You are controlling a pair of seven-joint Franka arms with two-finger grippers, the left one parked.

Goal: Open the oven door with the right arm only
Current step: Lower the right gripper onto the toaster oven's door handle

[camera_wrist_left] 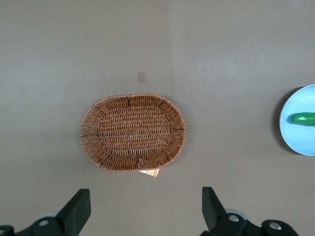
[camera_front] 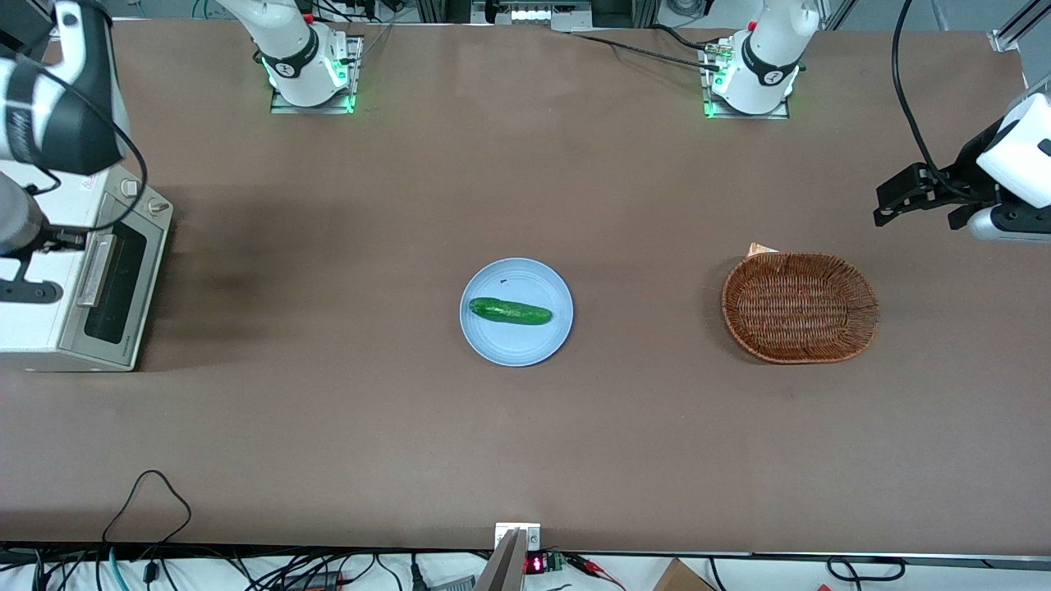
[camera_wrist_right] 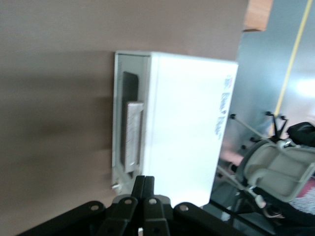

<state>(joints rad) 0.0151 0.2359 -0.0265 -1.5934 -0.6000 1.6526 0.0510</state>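
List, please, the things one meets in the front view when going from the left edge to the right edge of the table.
Gripper above the toaster oven → oven door → blue plate with a cucumber → wicker basket.

The right arm (camera_front: 49, 90) hangs with its tool (camera_wrist_right: 143, 189) pinched closed.
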